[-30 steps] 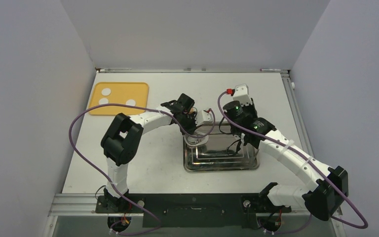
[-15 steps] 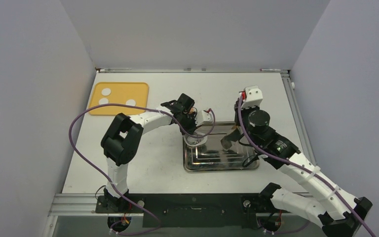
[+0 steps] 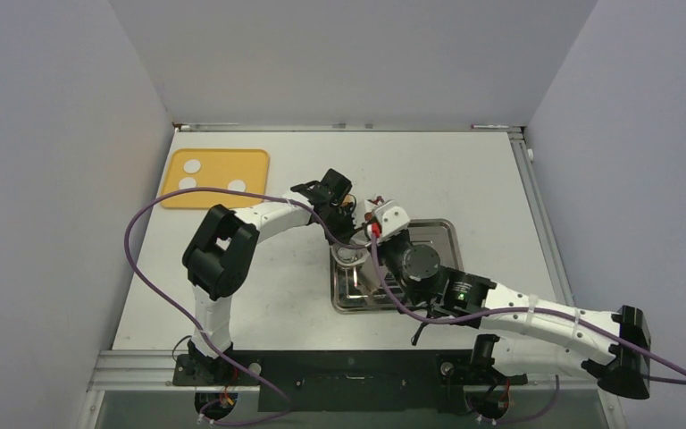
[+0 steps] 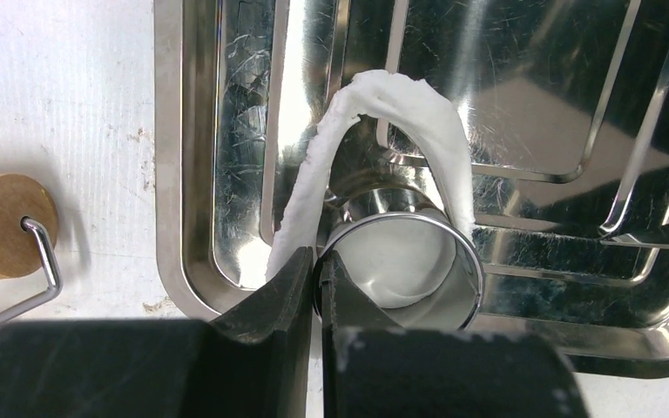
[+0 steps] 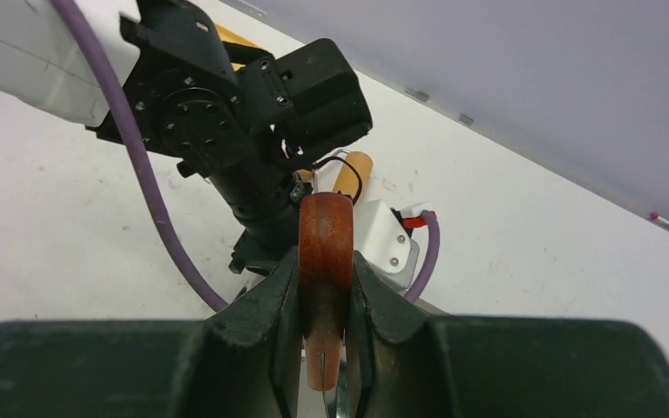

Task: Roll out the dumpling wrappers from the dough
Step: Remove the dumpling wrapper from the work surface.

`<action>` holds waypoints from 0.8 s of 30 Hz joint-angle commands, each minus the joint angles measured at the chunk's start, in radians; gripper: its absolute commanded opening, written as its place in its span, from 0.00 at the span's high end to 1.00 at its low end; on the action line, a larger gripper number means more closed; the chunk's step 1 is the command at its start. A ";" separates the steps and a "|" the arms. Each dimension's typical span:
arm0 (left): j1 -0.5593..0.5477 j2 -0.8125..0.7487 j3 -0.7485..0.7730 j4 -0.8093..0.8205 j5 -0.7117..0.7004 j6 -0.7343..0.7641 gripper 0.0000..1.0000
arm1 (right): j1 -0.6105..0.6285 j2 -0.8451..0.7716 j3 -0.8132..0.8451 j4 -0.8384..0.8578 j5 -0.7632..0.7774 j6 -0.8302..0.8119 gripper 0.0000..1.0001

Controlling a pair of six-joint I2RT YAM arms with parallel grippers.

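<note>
Clamping the metal ring (image 4: 401,261) by its rim, left gripper (image 4: 318,261) risks tearing the dough sheet (image 4: 309,183) curled round it — esp. if right gripper (image 5: 324,292), clenched on a wooden handle (image 5: 325,244), bumps in.

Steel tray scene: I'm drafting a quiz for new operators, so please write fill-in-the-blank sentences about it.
The left pincer is shut on the rim of the metal ring, which stands in the steel ____. A torn white strip of ____ curves around the ring. The right pincer is shut on a brown ____ handle. On the yellow board lie ____ small white discs.
Missing: tray; dough; wooden; three.
</note>
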 commanded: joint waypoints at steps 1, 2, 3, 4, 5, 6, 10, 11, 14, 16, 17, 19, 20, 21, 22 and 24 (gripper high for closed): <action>0.004 0.021 0.030 -0.047 0.024 -0.011 1.00 | 0.051 0.082 0.052 0.151 0.158 -0.105 0.92; 0.004 0.021 0.032 -0.047 0.025 -0.011 1.00 | 0.051 0.102 0.058 0.154 0.177 -0.117 0.92; 0.004 0.022 0.033 -0.048 0.025 -0.011 1.00 | 0.051 0.119 0.066 0.155 0.198 -0.128 0.92; 0.004 0.021 0.033 -0.048 0.026 -0.011 1.00 | 0.051 0.135 0.075 0.154 0.218 -0.137 0.92; 0.004 0.021 0.033 -0.049 0.025 -0.011 1.00 | 0.051 0.148 0.083 0.154 0.238 -0.147 0.92; 0.004 0.021 0.032 -0.049 0.025 -0.010 1.00 | 0.051 0.158 0.087 0.164 0.253 -0.157 0.92; 0.004 0.023 0.033 -0.049 0.025 -0.010 1.00 | 0.048 0.174 0.082 0.242 0.265 -0.173 0.92; 0.004 0.024 0.034 -0.049 0.027 -0.011 1.00 | 0.048 0.176 0.078 0.266 0.269 -0.179 0.92; 0.004 0.026 0.033 -0.049 0.028 -0.012 1.00 | 0.049 0.175 0.066 0.338 0.278 -0.206 0.92; 0.004 0.026 0.036 -0.050 0.030 -0.012 1.00 | 0.049 0.172 0.057 0.389 0.277 -0.224 0.92; 0.004 0.026 0.037 -0.050 0.031 -0.012 1.00 | 0.050 0.172 0.051 0.418 0.276 -0.238 0.92; 0.004 0.026 0.038 -0.050 0.034 -0.014 1.00 | 0.049 0.175 0.030 0.476 0.267 -0.259 0.92; 0.004 0.026 0.038 -0.049 0.035 -0.016 1.00 | 0.047 0.182 0.014 0.514 0.265 -0.274 0.92; 0.004 0.025 0.039 -0.049 0.038 -0.017 1.00 | 0.043 0.186 -0.004 0.557 0.256 -0.285 0.92; 0.003 0.024 0.038 -0.049 0.039 -0.018 1.00 | 0.037 0.192 -0.019 0.591 0.247 -0.281 0.92; 0.003 0.021 0.038 -0.050 0.043 -0.020 1.00 | 0.024 0.210 -0.024 0.613 0.234 -0.265 0.92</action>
